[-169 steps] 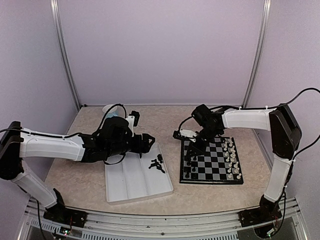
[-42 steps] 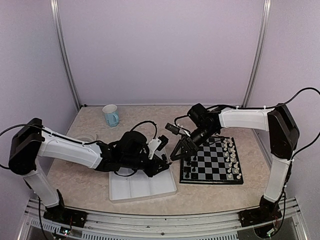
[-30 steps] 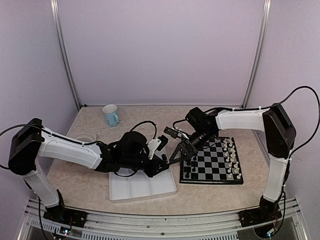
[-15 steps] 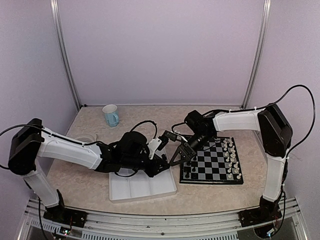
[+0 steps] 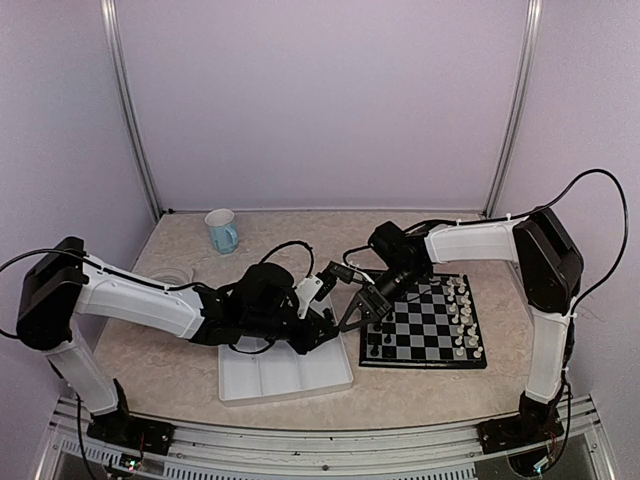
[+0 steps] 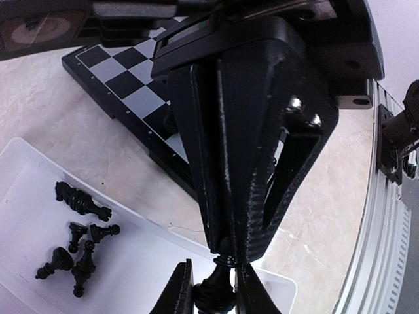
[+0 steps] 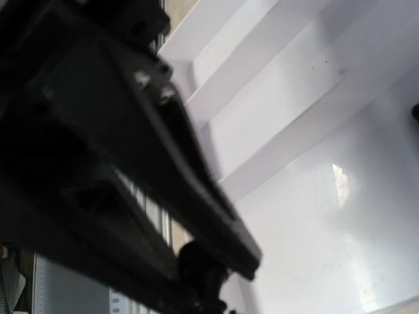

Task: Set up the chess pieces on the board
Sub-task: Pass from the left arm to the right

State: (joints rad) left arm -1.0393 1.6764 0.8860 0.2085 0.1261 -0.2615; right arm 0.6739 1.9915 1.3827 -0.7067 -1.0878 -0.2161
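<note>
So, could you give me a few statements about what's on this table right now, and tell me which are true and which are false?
1. A blue mug stands on the table beyond the white tray. True.
2. The board already carries white pieces. True.
3. The tray holds nothing. False: several loose black pieces lie in it.
4. The left gripper grips a white piece. False: it pinches a black piece.
5. The right gripper hangs far from the left one. False: its fingertips meet the top of that same black piece.
</note>
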